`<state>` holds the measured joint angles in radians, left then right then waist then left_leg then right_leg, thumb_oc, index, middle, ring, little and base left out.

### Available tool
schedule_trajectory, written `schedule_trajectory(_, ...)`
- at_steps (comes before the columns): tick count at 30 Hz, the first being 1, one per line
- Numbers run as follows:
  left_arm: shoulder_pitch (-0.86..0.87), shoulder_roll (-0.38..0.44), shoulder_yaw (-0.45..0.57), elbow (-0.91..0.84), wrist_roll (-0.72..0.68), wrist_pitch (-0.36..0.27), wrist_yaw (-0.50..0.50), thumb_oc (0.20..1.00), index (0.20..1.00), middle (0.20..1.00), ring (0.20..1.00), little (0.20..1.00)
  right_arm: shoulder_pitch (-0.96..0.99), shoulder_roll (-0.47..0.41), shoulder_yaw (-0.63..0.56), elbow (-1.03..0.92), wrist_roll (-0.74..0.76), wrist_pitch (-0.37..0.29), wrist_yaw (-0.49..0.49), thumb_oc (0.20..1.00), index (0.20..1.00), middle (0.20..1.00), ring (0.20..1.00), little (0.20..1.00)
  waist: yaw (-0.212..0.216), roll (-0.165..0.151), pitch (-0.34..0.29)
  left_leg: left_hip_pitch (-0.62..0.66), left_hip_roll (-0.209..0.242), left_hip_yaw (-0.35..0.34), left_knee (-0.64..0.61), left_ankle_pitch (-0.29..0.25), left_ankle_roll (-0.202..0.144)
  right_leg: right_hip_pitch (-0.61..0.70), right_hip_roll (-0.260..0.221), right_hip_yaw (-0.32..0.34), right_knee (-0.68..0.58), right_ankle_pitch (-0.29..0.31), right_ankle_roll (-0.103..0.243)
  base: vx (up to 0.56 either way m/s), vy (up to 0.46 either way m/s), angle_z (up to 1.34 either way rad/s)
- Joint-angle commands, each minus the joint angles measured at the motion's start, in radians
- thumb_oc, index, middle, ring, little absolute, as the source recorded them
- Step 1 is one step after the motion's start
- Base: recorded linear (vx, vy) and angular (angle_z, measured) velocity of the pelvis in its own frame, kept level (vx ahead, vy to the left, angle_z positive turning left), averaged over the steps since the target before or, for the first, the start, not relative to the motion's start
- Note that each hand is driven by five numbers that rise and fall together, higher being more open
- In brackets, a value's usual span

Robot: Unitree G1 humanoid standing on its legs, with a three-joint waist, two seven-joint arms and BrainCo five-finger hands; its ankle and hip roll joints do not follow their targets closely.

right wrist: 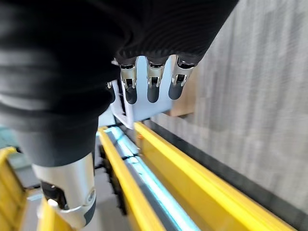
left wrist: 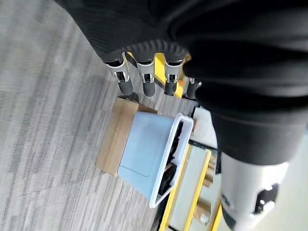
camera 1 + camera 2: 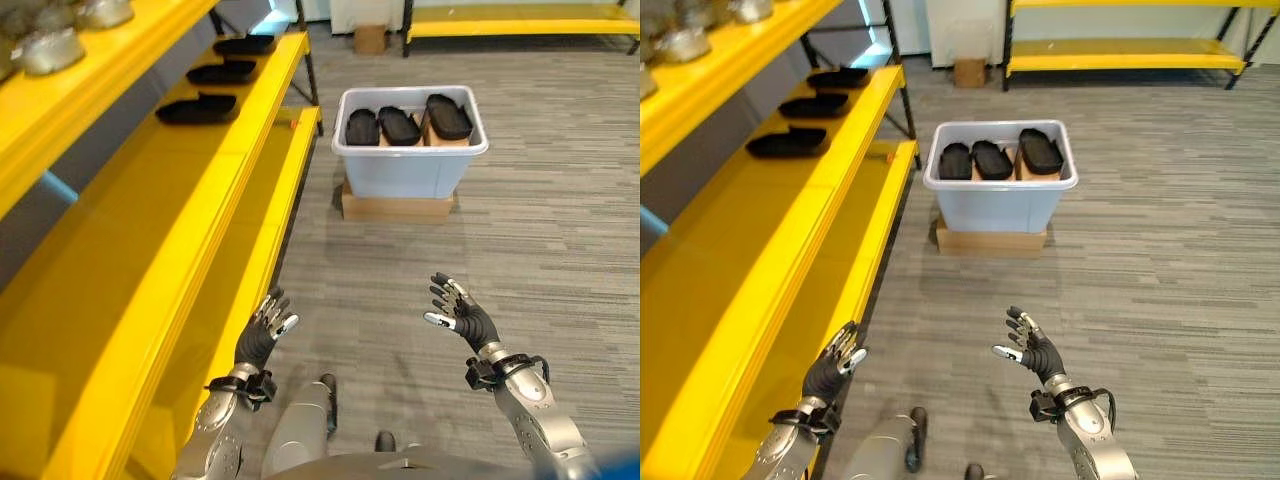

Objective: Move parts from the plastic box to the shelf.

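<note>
Ahead of both hands: pale blue-grey rectangular plastic box with a white rim, standing on brown cardboard on the grey striped carpet floor, well apart from either hand.
Under the box: flat brown cardboard slab, its edge showing below the box's near wall.
Box contents: three black oval moulded parts standing side by side, with brown cardboard pieces between them; the rightmost part sits highest.
Left hand: raised low over the floor, fingers spread and nearly straight, holding nothing; it hovers just beside the front edge of the lower shelf board.
Right hand: raised over bare carpet, palm turned inward, fingers extended and apart, thumb out to the side, holding nothing.
To the left of the left hand: long yellow metal shelf with stacked boards on dark uprights, running away toward the box.
Shelf, middle board, far beyond the left hand: three more black oval parts lying flat in a row, spaced apart.
Shelf, top board: dull silver-grey rounded metal pieces near the edge; their exact form cannot be told.
Far behind the box: small brown cardboard carton on the floor, and a second yellow shelf rack across the room.
</note>
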<state>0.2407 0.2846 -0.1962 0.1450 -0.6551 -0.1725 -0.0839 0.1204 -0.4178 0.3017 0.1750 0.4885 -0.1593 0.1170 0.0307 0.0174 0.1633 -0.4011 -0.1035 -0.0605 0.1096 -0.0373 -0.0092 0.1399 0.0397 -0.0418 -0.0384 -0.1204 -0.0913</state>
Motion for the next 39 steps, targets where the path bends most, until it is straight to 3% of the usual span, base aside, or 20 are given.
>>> schedule_trajectory(1,-0.026,0.047,0.004,-0.067,0.030,-0.055,-0.015,1.000,1.000,1.000,1.000,1.000,0.031,0.005,-0.013,-0.041,-0.016,-0.057,0.008,1.000,1.000,1.000,1.000,1.000,0.044,-0.021,-0.044,0.113,0.037,-0.035,-0.075,0.236,-0.017,-0.011,-0.007,0.037,0.051,0.069,0.090,0.38,0.005,-0.65)
schedule_trajectory(5,-0.030,0.038,-0.001,-0.064,0.011,-0.058,-0.010,1.000,1.000,1.000,1.000,1.000,0.026,0.027,0.000,-0.043,-0.010,-0.051,0.011,1.000,1.000,1.000,1.000,1.000,0.045,-0.030,-0.090,0.178,0.039,-0.017,-0.105,0.231,0.010,0.042,-0.015,0.050,0.030,0.026,0.098,0.31,0.048,-0.57)
schedule_trajectory(10,-0.025,0.052,0.016,-0.080,0.010,-0.057,0.000,1.000,1.000,1.000,1.000,1.000,0.013,0.044,0.002,-0.040,-0.029,-0.043,0.010,1.000,1.000,1.000,1.000,1.000,0.068,-0.058,-0.120,0.211,0.017,0.025,-0.060,0.149,0.057,0.050,-0.065,0.054,0.127,-0.002,0.137,0.27,0.083,-0.49)
schedule_trajectory(11,-0.026,0.060,0.022,-0.081,0.022,-0.058,0.005,1.000,1.000,1.000,1.000,1.000,0.017,0.056,0.004,-0.041,-0.042,-0.041,0.015,1.000,1.000,1.000,1.000,1.000,0.067,-0.061,-0.118,0.238,0.012,0.031,-0.058,0.121,0.076,0.004,-0.071,0.043,0.264,0.027,0.166,0.26,0.095,-0.16)
schedule_trajectory(13,-0.037,0.074,0.027,-0.079,0.037,-0.057,0.019,1.000,1.000,1.000,1.000,1.000,0.015,0.070,0.008,-0.033,-0.043,-0.040,0.017,1.000,1.000,1.000,1.000,1.000,0.054,-0.063,-0.103,0.269,0.001,0.024,-0.055,0.091,0.099,-0.095,-0.074,0.046,0.493,0.169,0.237,0.16,0.087,0.05)
schedule_trajectory(15,-0.043,0.089,0.023,-0.078,0.050,-0.057,0.024,1.000,1.000,1.000,1.000,1.000,0.029,0.078,0.011,-0.042,-0.044,-0.038,0.026,1.000,1.000,1.000,1.000,1.000,0.017,-0.029,-0.068,0.334,0.025,-0.010,-0.059,0.068,0.110,-0.210,-0.047,0.045,0.667,0.225,0.245,0.23,0.077,0.52)
schedule_trajectory(16,-0.039,0.091,0.024,-0.079,0.050,-0.057,0.021,1.000,1.000,1.000,1.000,1.000,0.038,0.078,0.011,-0.047,-0.043,-0.035,0.027,1.000,1.000,1.000,1.000,1.000,0.010,-0.017,-0.065,0.352,0.029,-0.018,-0.066,0.062,0.111,-0.241,-0.055,0.033,0.672,0.209,0.231,0.31,0.055,0.60)
schedule_trajectory(18,-0.036,0.094,0.023,-0.080,0.045,-0.053,0.017,1.000,1.000,1.000,1.000,1.000,0.048,0.075,0.009,-0.051,-0.032,-0.035,0.025,1.000,1.000,1.000,1.000,1.000,-0.005,-0.003,-0.059,0.383,0.030,-0.041,-0.068,0.046,0.103,-0.312,-0.088,0.014,0.597,0.161,0.195,0.30,-0.049,0.71)
schedule_trajectory(19,-0.036,0.095,0.022,-0.075,0.035,-0.053,0.013,1.000,1.000,1.000,1.000,1.000,0.051,0.075,0.004,-0.052,-0.014,-0.039,0.021,1.000,1.000,1.000,1.000,1.000,-0.015,-0.002,-0.048,0.414,0.031,-0.058,-0.062,0.010,0.083,-0.342,-0.169,-0.014,0.423,0.145,0.178,0.38,-0.175,0.76)
schedule_trajectory(21,-0.026,0.093,0.019,-0.070,0.024,-0.055,0.008,1.000,1.000,1.000,1.000,1.000,0.056,0.070,0.002,-0.056,-0.017,-0.036,0.017,1.000,1.000,1.000,1.000,1.000,-0.034,-0.002,-0.039,0.455,0.030,-0.079,-0.068,-0.019,0.068,-0.328,-0.207,-0.013,0.277,0.196,0.192,0.38,-0.201,0.42)
schedule_trajectory(22,-0.027,0.092,0.017,-0.071,0.030,-0.058,0.006,1.000,1.000,1.000,1.000,1.000,0.055,0.068,0.000,-0.055,-0.027,-0.035,0.014,1.000,1.000,1.000,1.000,1.000,-0.043,-0.015,-0.040,0.483,0.028,-0.089,-0.075,-0.046,0.057,-0.344,-0.231,0.005,0.126,0.257,0.218,0.28,-0.150,0.34)
schedule_trajectory(25,-0.022,0.084,0.022,-0.068,0.038,-0.060,0.003,1.000,1.000,1.000,1.000,1.000,0.056,0.060,-0.002,-0.062,-0.043,-0.030,0.016,1.000,1.000,1.000,1.000,1.000,-0.053,-0.018,-0.043,0.534,0.042,-0.093,-0.084,-0.081,0.044,-0.362,-0.245,-0.003,0.072,0.308,0.244,0.30,-0.169,0.42)
schedule_trajectory(26,-0.017,0.081,0.020,-0.059,0.039,-0.057,-0.001,1.000,1.000,1.000,1.000,1.000,0.063,0.057,-0.003,-0.065,-0.043,-0.027,0.018,1.000,1.000,1.000,1.000,1.000,-0.052,-0.029,-0.054,0.548,0.043,-0.094,-0.087,-0.099,0.037,-0.335,-0.242,-0.015,0.057,0.295,0.243,0.42,-0.246,0.40)
schedule_trajectory(28,-0.034,0.061,0.005,-0.052,0.034,-0.057,-0.003,1.000,1.000,1.000,1.000,1.000,0.065,0.047,-0.016,-0.066,-0.032,-0.032,0.012,1.000,1.000,1.000,1.000,1.000,-0.060,-0.041,-0.089,0.575,0.092,-0.095,-0.073,-0.121,0.005,-0.295,-0.213,-0.029,0.078,0.289,0.223,0.48,-0.377,0.52)
schedule_trajectory(30,-0.062,0.055,-0.015,-0.052,0.010,-0.055,0.007,1.000,1.000,1.000,1.000,1.000,0.067,0.037,-0.039,-0.064,-0.011,-0.038,-0.005,1.000,1.000,1.000,1.000,1.000,-0.073,-0.035,-0.100,0.567,0.143,-0.111,-0.032,-0.095,-0.028,-0.284,-0.187,-0.053,0.127,0.237,0.202,0.30,-0.294,0.32)
schedule_trajectory(35,-0.068,0.061,-0.034,-0.053,-0.012,-0.049,0.002,1.000,1.000,1.000,1.000,1.000,0.075,0.010,-0.050,-0.071,0.009,-0.042,-0.005,1.000,1.000,1.000,1.000,1.000,-0.082,-0.031,-0.109,0.553,0.180,-0.128,0.016,-0.051,-0.055,-0.259,-0.146,-0.072,0.134,0.186,0.167,0.15,-0.146,0.18)
schedule_trajectory(37,-0.051,0.058,-0.035,-0.052,-0.017,-0.046,-0.002,1.000,1.000,1.000,1.000,1.000,0.080,-0.001,-0.044,-0.065,0.013,-0.043,0.000,1.000,1.000,1.000,1.000,1.000,-0.075,-0.035,-0.106,0.508,0.180,-0.135,0.133,0.012,-0.064,-0.234,-0.122,-0.064,0.128,0.161,0.139,0.16,-0.167,-0.04)
schedule_trajectory(39,-0.041,0.062,-0.029,-0.063,-0.015,-0.048,-0.004,1.000,1.000,1.000,1.000,1.000,0.079,-0.009,-0.043,-0.065,0.019,-0.045,0.004,1.000,1.000,1.000,1.000,1.000,-0.056,-0.055,-0.076,0.404,0.132,-0.161,0.336,0.084,-0.069,-0.211,-0.126,-0.050,0.124,0.155,0.119,0.00,-0.098,-0.02)
